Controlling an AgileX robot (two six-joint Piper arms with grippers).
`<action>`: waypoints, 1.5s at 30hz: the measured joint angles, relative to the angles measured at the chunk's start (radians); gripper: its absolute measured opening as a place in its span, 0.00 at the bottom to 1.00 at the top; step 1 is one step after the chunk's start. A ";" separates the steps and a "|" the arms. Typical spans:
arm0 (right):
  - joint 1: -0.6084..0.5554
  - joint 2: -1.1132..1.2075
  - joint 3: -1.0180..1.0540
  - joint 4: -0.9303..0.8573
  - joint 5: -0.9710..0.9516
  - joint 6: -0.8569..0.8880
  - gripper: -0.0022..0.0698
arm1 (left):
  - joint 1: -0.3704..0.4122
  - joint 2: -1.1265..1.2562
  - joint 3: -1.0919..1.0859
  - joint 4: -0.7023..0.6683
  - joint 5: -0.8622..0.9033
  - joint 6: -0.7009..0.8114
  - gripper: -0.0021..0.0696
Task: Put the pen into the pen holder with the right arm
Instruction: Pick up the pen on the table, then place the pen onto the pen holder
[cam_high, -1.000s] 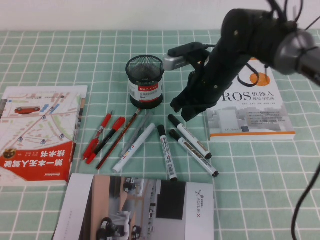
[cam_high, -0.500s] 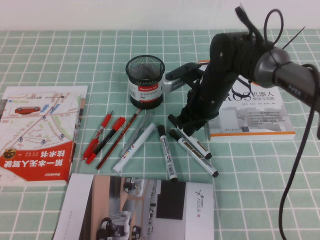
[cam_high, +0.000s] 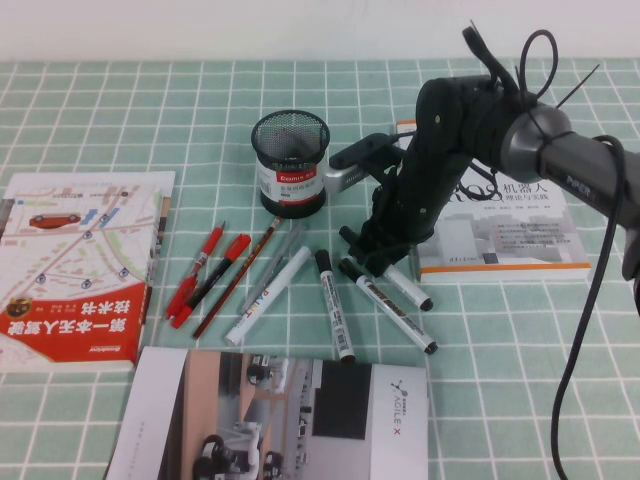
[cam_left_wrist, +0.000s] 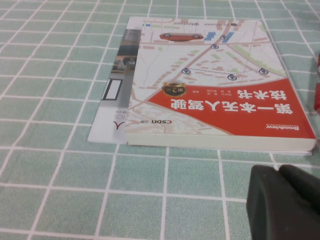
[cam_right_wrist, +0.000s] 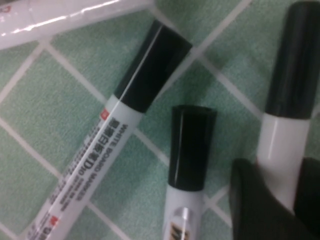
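- The right arm (cam_high: 470, 130) reaches down from the right side, its right gripper (cam_high: 375, 255) low over the trio of black-capped markers in the middle of the green checked tablecloth (cam_high: 500, 340).
- In the right wrist view the two black fingers (cam_right_wrist: 255, 210) stand on either side of the white barrel of the pen (cam_right_wrist: 287, 125), holding it slightly off the cloth.
- In the high view that pen (cam_high: 400, 285) is the rightmost of the three, its cap end hidden under the gripper, its black tail pointing toward the robot.
- Two matching markers lie just beside it: the middle marker (cam_high: 390, 308) and the left marker (cam_high: 335, 305).
- An all-white marker (cam_high: 268, 296) lies further left, then a dark pencil (cam_high: 240, 275) and red pens (cam_high: 205, 270).
- The pen holder (cam_high: 290, 163) stands upright behind the pens, near the gripper but apart from it.
- A ROS book (cam_high: 505, 230) lies under the arm on the right, a red-and-white map book (cam_high: 80, 270) on the left, a brochure (cam_high: 280, 415) at the near edge.
- The left gripper (cam_left_wrist: 285, 202) hovers over the cloth just beside the map book; I cannot tell whether it is parted or closed.
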 joint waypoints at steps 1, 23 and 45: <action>0.000 0.000 0.000 0.000 0.000 0.000 0.24 | 0.000 0.000 0.000 0.000 0.000 0.000 0.02; 0.000 -0.093 -0.233 0.111 0.131 -0.098 0.20 | 0.000 0.000 0.000 0.000 0.000 0.000 0.02; -0.077 -0.172 -0.241 0.881 -0.338 -0.628 0.20 | 0.000 0.000 0.000 0.000 0.000 0.000 0.02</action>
